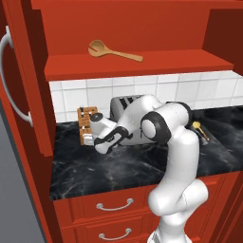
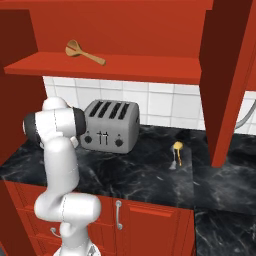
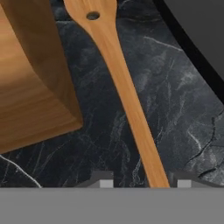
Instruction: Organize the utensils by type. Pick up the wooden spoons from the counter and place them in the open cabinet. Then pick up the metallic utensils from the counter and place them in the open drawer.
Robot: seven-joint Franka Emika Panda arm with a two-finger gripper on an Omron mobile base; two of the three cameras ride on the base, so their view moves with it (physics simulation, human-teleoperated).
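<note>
One wooden spoon (image 3: 127, 92) lies on the black counter (image 3: 87, 144) between the wooden knife block (image 3: 30, 87) and the toaster (image 3: 197, 39). My gripper (image 3: 143, 183) hangs low over its handle, which runs between the two fingertips. The jaws still stand apart, the left one clear of the wood. From the left base camera the gripper (image 1: 100, 148) points down beside the knife block (image 1: 87, 124). A second wooden spoon (image 1: 114, 51) (image 2: 84, 52) rests on the cabinet shelf (image 1: 142, 64). The metallic utensils (image 2: 176, 154) (image 1: 199, 129) lie on the counter right of the toaster. The drawer is shut.
The silver four-slot toaster (image 2: 110, 125) (image 1: 124, 108) stands close to the hand on its right. The cabinet door with its long curved handle (image 1: 10, 80) hangs open at the left. A red cabinet side wall (image 2: 225, 80) comes down near the metal pieces. Shut red fronts (image 1: 114, 205) sit below the counter.
</note>
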